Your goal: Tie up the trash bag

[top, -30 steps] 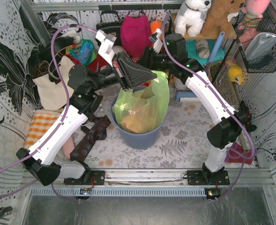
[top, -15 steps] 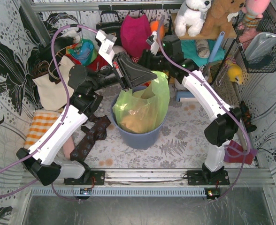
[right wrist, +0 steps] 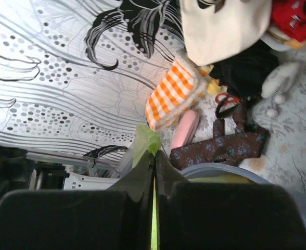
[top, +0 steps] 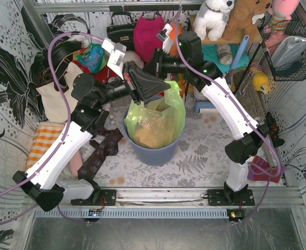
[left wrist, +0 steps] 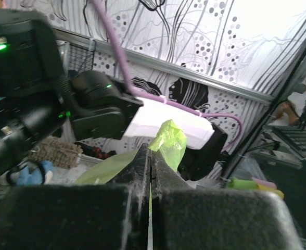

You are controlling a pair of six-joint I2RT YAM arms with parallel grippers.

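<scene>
The lime-green trash bag (top: 155, 122) sits in the blue-grey round bin (top: 158, 151) at mid-table, with orange-brown paper showing through it. My left gripper (top: 168, 83) is above the bin's far rim and is shut on a flap of the bag's top (left wrist: 169, 139); the film runs between its fingers (left wrist: 138, 172). My right gripper (top: 152, 66) reaches in from the right, crosses just behind the left one and is partly hidden by it. In the right wrist view it (right wrist: 154, 154) is shut on another flap of the bag (right wrist: 145, 137). Both flaps are held up above the bin.
A white tote bag (top: 54, 99), an orange checked cloth (top: 43, 140) and a brown floral tie (top: 98, 153) lie left of the bin. A pink bag (top: 150, 34) and plush toys (top: 215, 15) crowd the back. A wire basket (top: 291, 47) hangs at the right.
The right gripper has moved up and to the left and shut on the bag; the left one has stayed shut and barely moved. The right wrist has swung farther back and left, and the bag's top is about as high as before.
</scene>
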